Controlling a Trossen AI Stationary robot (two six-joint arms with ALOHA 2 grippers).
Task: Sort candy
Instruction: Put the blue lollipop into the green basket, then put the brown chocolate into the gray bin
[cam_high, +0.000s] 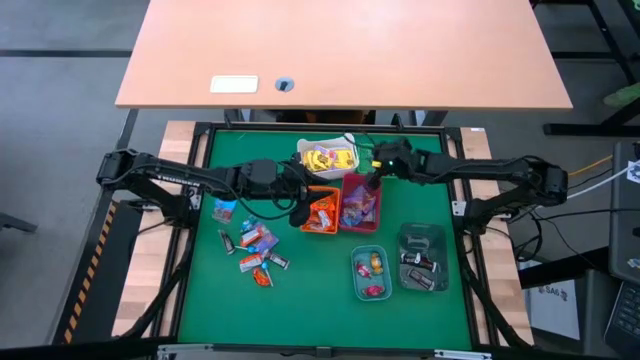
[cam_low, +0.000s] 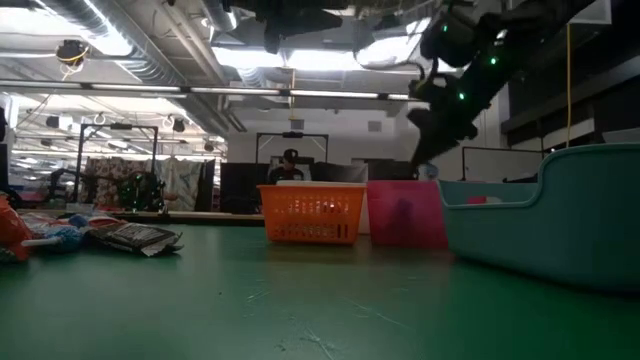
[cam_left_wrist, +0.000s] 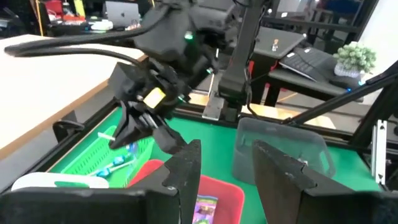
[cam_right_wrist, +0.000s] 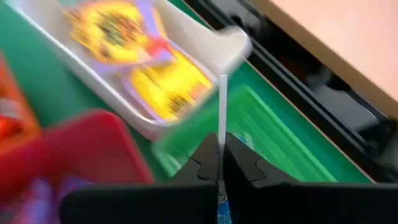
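Note:
Loose candy (cam_high: 252, 248) in mixed wrappers lies on the green mat at the left. My right gripper (cam_high: 375, 180) hangs over the red bin (cam_high: 361, 203), next to the green bin (cam_right_wrist: 280, 134) and the white bin (cam_high: 328, 157) of yellow sweets. It is shut on a stick candy with a white stick and a blue wrapper. My left gripper (cam_left_wrist: 227, 168) stands open with nothing between its fingers. It is above the far edge of the orange bin (cam_high: 320, 212) and faces the red bin (cam_left_wrist: 214, 196). My right gripper pinches the stick candy between its two shut fingers, near the blue wrapped end (cam_right_wrist: 219, 208). The white stick (cam_right_wrist: 221, 112) juts out past the fingertips, along the fingers. The fingers slant down from the table's right side, and the candy is clear of the bins.
A teal bin (cam_high: 369, 273) and a clear bin (cam_high: 422, 258) with sweets stand at the mat's near right. The green bin (cam_left_wrist: 102, 158) holds blue stick candies. A wooden table (cam_high: 340, 50) lies beyond the mat's far edge. Bare mat lies along the near edge.

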